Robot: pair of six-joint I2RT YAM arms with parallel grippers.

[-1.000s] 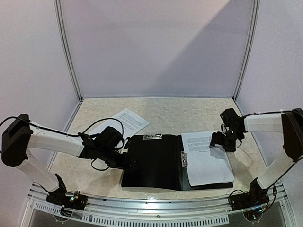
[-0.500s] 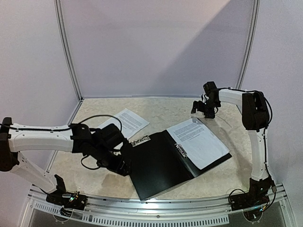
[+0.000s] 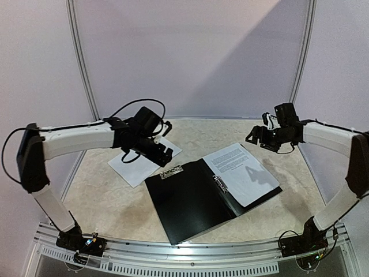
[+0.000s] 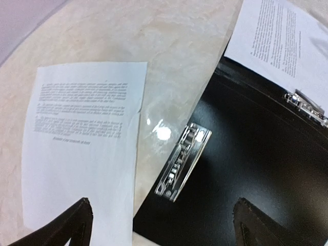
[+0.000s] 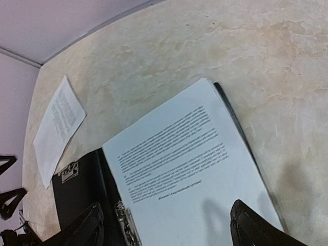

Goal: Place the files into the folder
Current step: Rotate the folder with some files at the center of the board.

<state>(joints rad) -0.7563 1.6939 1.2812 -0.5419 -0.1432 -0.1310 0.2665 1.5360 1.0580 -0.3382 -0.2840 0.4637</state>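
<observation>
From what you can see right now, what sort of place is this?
Probably a robot test booth: plain panel walls, a marble-look table, and two arms above a folder and files.

Laboratory test booth: plain panel walls (image 3: pixel 190 57), metal frame posts (image 3: pixel 82 57), and a marbled table (image 3: pixel 115 196) carrying two bolted robot arms (image 3: pixel 75 138).

Print on files (image 3: pixel 245 173) illegibly small

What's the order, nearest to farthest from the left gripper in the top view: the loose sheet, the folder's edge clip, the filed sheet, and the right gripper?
From the left gripper:
1. loose sheet and edge clip, right by it; too close to call.
2. filed sheet, on the folder, right half.
3. right gripper, far right.
</observation>
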